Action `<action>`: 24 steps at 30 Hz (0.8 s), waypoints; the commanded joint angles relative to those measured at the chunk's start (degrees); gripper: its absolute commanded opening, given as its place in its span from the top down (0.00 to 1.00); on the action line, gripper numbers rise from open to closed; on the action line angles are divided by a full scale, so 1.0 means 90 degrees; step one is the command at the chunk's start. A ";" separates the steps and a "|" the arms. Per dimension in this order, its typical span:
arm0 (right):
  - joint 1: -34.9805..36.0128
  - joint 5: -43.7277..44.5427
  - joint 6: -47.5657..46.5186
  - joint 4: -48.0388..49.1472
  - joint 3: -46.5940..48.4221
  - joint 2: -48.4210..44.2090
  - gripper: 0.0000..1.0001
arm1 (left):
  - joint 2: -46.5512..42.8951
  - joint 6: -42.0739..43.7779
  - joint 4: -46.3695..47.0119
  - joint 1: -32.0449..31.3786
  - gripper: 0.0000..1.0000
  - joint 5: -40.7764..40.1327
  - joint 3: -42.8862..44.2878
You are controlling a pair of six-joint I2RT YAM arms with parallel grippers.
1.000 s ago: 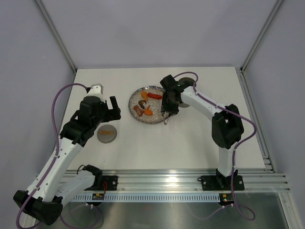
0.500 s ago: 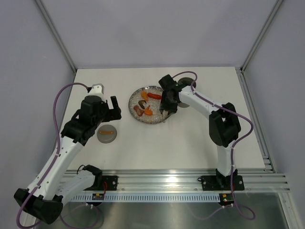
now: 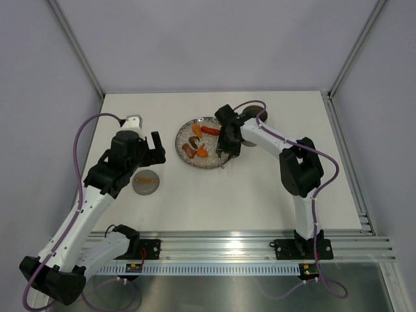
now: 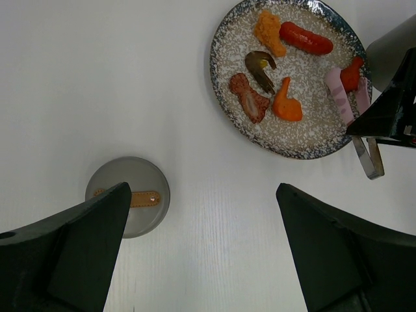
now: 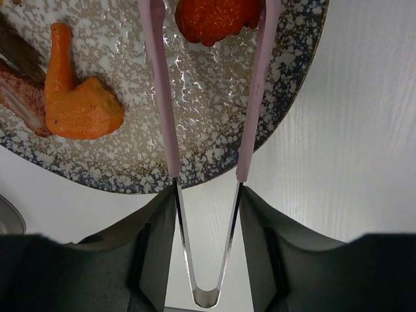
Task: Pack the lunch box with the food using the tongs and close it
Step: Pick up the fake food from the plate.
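Observation:
My right gripper (image 5: 207,195) is shut on the metal arms of the pale pink tongs (image 5: 159,97). The tongs reach over the right rim of the glittery plate (image 4: 305,140), their two tips on either side of a red food piece (image 5: 214,16); whether they touch it I cannot tell. More food lies on the plate: a red sausage (image 4: 305,38), an orange chunk (image 4: 270,31), brown pieces (image 4: 260,65) and an orange drumstick shape (image 5: 75,104). The grey-olive lunch box (image 4: 390,49) stands just right of the plate, mostly hidden behind the right arm. My left gripper (image 4: 201,240) hangs open over bare table.
A flat grey disc (image 4: 130,188) with an orange strap lies on the table left of the plate, under the left wrist. White walls and metal posts close in the table on three sides.
The right arm has shifted slightly left, carrying the tongs further onto the plate's right side. The left arm has not moved.

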 commanded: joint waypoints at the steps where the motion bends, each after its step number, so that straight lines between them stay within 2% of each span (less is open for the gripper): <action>1: -0.0095 0.0224 0.0125 0.0153 0.0268 0.0083 0.50 | 0.0015 0.0018 0.0360 -0.0014 0.01 0.0033 -0.0029; 9: -0.0174 0.0137 0.0047 0.0153 0.0415 0.0219 0.50 | 0.0034 0.0028 0.0350 -0.0014 0.01 0.0033 -0.0049; 14: -0.0174 0.0049 -0.0021 0.0153 0.0464 0.0268 0.54 | 0.0005 0.0037 0.0331 -0.0024 0.01 0.0014 -0.0049; 24: -0.0076 0.0166 -0.0236 -0.0091 0.0619 0.0142 0.75 | -0.0005 0.0028 0.0350 -0.0014 0.01 0.0013 -0.0039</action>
